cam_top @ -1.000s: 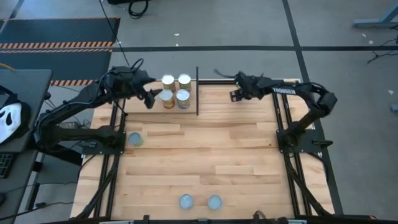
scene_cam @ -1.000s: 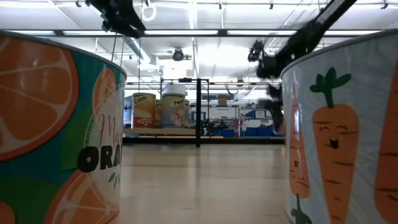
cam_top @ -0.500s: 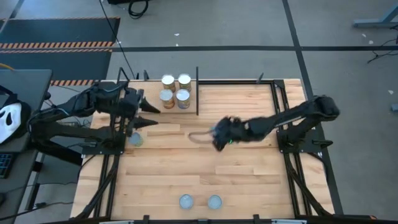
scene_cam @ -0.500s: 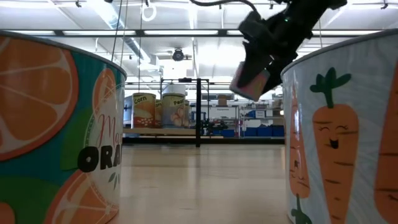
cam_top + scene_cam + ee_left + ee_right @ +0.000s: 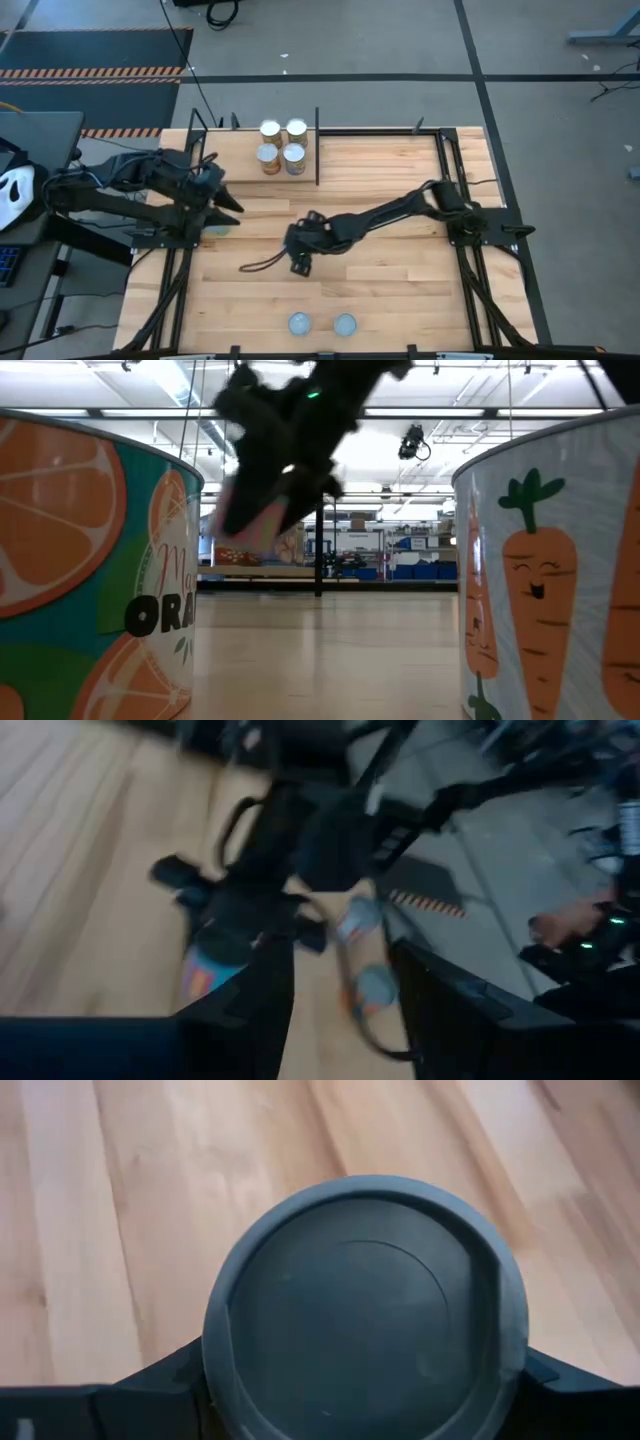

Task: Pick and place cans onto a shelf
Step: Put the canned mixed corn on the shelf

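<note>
Wood, pale and bare, makes up most of the table (image 5: 400, 280), so there is plenty of room in the middle and little at the rims. At the far left the left gripper (image 5: 225, 198) hangs high over the table's left edge, fingers part-way apart with nothing clamped that I can make out. The loose can (image 5: 212, 229) peeks out just beside and nearer than it. That can sits close to the rim and the arm's own frame, so an off-centre close could nudge it over or roll it off the table. Farther right, four cans (image 5: 281, 146) stand bunched on the far shelf (image 5: 380, 150), tight against the black post (image 5: 317, 150). The board to the right of that post is bare, the easier place to set down. In mid-table the right gripper (image 5: 300, 250) is clamped on the held can (image 5: 365, 1310), whose round grey end fills its wrist view above bare planks. A slack cable (image 5: 262, 265) loops out to its left and could snag or drag across the wood. Near and below it stand the two near cans (image 5: 298, 323), side by side at the near edge. A low sweep that way would likely knock them. The right half of the table is open.
</note>
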